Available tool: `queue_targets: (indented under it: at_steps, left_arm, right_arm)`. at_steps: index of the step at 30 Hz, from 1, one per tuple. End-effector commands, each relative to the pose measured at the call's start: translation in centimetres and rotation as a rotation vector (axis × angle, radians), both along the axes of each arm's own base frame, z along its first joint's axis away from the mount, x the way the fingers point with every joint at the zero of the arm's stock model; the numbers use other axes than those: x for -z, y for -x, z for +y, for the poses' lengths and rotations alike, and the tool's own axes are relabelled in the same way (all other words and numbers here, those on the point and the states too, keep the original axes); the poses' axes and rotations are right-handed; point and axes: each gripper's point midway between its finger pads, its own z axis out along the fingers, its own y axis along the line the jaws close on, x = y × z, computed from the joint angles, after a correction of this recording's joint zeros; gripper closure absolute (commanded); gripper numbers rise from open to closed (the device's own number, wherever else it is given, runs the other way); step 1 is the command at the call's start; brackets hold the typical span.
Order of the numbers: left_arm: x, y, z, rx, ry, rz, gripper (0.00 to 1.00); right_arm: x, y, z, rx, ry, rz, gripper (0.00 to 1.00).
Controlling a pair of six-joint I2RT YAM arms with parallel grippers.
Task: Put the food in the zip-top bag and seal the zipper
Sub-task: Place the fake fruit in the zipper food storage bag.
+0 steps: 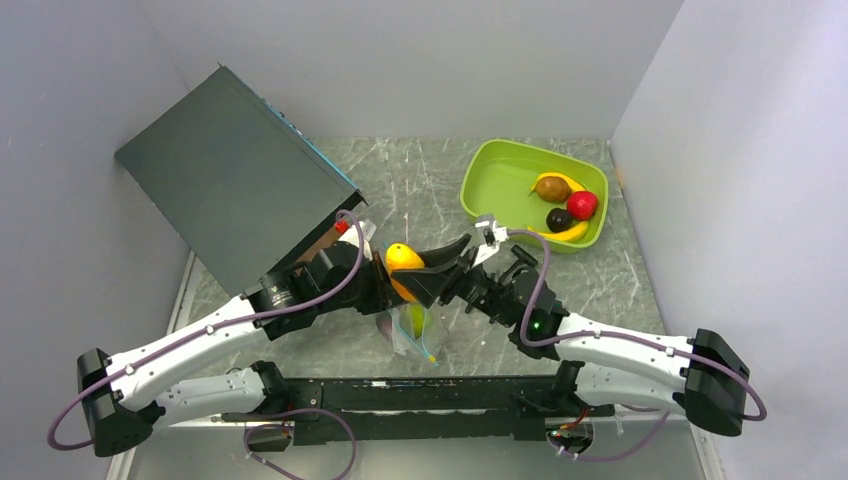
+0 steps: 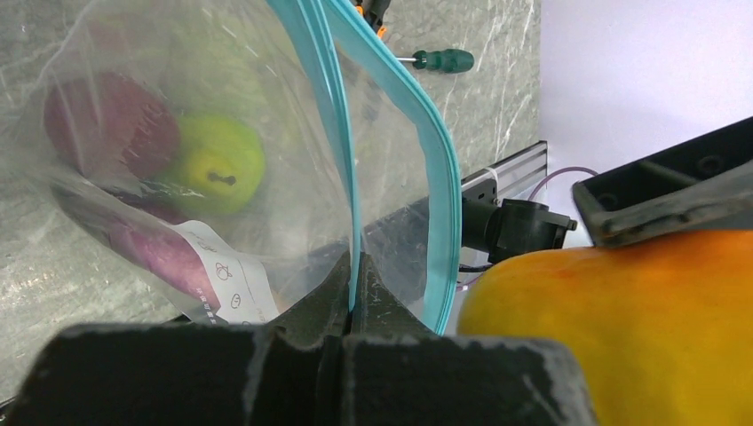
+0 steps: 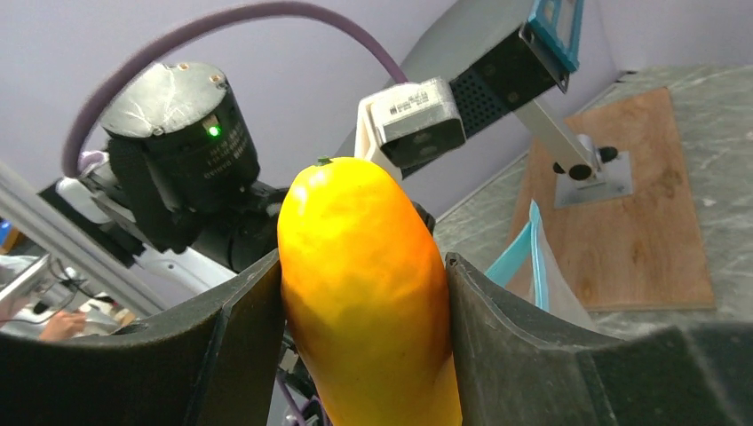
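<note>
My left gripper is shut on one lip of the clear zip-top bag, pinching its blue-green zipper and holding the mouth open. The other zipper lip bows away. Inside the bag lie a green apple and purple food. My right gripper is shut on an orange-yellow fruit, held beside the bag's mouth. In the top view the orange fruit is above the bag, between both grippers. The bag's edge shows in the right wrist view.
A lime-green tray at the back right holds a brown pear, a red fruit, a dark plum and yellow bananas. A dark box stands at the back left. A green-handled screwdriver lies on the table.
</note>
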Motion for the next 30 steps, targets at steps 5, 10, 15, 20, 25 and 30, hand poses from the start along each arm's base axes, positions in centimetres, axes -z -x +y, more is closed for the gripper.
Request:
queue_targets:
  at_steps: [5, 10, 15, 20, 25, 30]
  left_arm:
    - [-1.4, -0.4, -0.4, -0.005, 0.038, -0.038, 1.00]
    - [-1.4, -0.3, -0.1, -0.012, 0.039, -0.036, 1.00]
    - [-1.2, -0.1, 0.2, -0.012, 0.035, -0.033, 1.00]
    - [-1.0, 0.0, 0.3, -0.014, 0.034, -0.031, 1.00]
    - [-0.9, -0.1, 0.3, -0.016, 0.033, -0.028, 1.00]
    - [-1.1, 0.0, 0.2, -0.010, 0.034, -0.028, 1.00]
  right_arm:
    - [2.3, -1.6, -0.1, 0.253, 0.091, -0.027, 1.00]
    - [4.4, -2.6, -0.7, 0.355, 0.203, -0.084, 1.00]
    - [5.3, -3.1, -1.6, 0.411, 0.268, -0.117, 1.00]
    - [5.2, -2.9, -1.8, 0.406, 0.296, -0.143, 0.81]
    - [5.3, -2.8, -1.1, 0.378, 0.326, -0.144, 0.53]
    - [5.1, -2.9, -0.8, 0.380, 0.342, -0.144, 0.37]
